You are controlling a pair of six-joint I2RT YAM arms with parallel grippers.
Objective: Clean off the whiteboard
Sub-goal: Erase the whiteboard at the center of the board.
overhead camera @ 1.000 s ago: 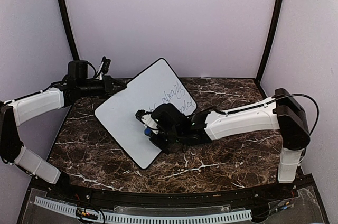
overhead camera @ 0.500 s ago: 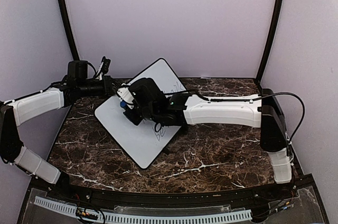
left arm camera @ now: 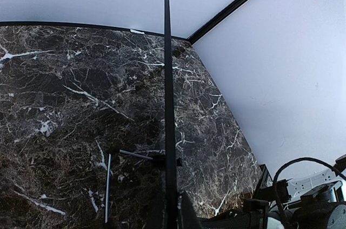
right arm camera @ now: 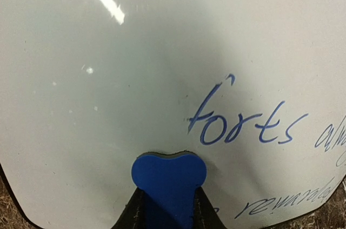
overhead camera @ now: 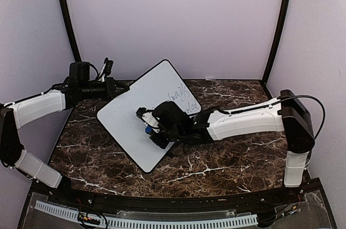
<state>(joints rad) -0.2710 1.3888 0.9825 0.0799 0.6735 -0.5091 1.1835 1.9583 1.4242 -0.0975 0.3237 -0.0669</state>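
The whiteboard stands tilted on the marble table, its white face toward the top camera. Blue handwriting covers its right part. My left gripper is shut on the board's upper left rim. In the left wrist view the board is a thin black edge running up from that gripper. My right gripper is shut on a small blue eraser near the board's lower middle. In the right wrist view the eraser presses on the white face just left of and below the writing, held by the gripper.
The dark marble table stretches to the right and in front of the board. A thin metal stand leg lies on the marble behind the board. Pale walls with black corner posts close in the back and sides.
The right gripper swept the eraser up and left across the board, then came back down to the lower middle. The left arm and the board have stayed where they were.
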